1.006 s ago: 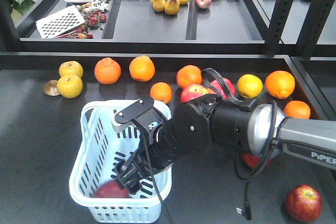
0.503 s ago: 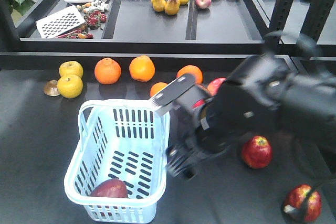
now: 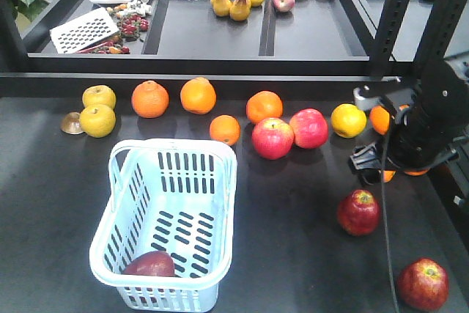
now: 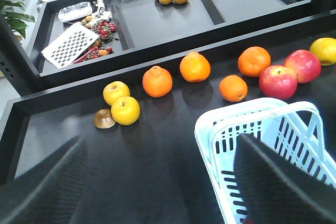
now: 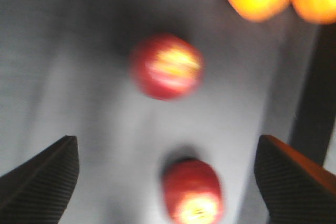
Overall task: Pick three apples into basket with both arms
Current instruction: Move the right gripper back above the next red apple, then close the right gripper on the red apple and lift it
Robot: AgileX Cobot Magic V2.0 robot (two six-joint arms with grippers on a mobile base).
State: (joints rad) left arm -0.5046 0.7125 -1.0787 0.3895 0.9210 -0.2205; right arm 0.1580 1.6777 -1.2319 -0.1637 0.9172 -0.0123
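Beside the right edge of the table (image 3: 44, 203), the right arm (image 3: 418, 126) hangs over an orange (image 3: 377, 119), the right gripper (image 5: 165, 145) spread wide with nothing between its fingers. The stance reads as a line-up for the next pick. Its blurred wrist view looks down on two dark red apples lying loose, the middle apple (image 3: 357, 212) just below the arm and the corner apple (image 3: 423, 284) at the table's near right. A third apple (image 3: 150, 263) already sits in the near end of the light blue basket (image 3: 172, 144). The left gripper (image 4: 160, 145) hovers parted and empty above the table just left of the basket, seemingly awaiting its turn. One second ago the right arm stretched across the table with its gripper down inside the basket over that apple. Half a second ago it was swinging back past the rim. The basket's near end now sits slightly further left than during the reach.
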